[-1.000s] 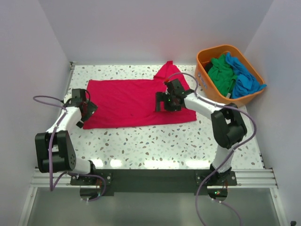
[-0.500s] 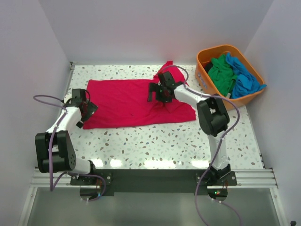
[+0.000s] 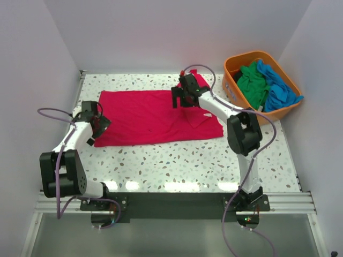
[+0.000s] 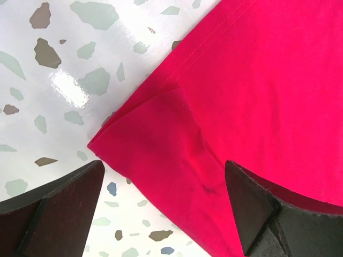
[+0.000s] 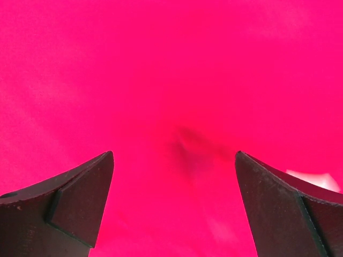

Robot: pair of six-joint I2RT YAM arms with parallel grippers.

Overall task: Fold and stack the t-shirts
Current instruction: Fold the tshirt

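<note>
The crimson red t-shirt (image 3: 144, 115) lies spread flat across the middle of the table. My left gripper (image 3: 95, 124) is open over its left edge; the left wrist view shows a folded corner of the red cloth (image 4: 177, 139) between the fingers. My right gripper (image 3: 181, 98) is open over the shirt's upper right part, and the right wrist view shows only red cloth (image 5: 171, 107) below the fingers. The green t-shirt (image 3: 252, 83) and the bright blue t-shirt (image 3: 278, 88) lie crumpled in the basket.
The orange plastic basket (image 3: 231, 80) stands at the back right corner of the speckled table (image 3: 177, 160). White walls close in the left, back and right sides.
My right gripper has moved across the red shirt, from its right middle towards the back edge. The shirt's right part now has a fold. The left arm has not moved.
</note>
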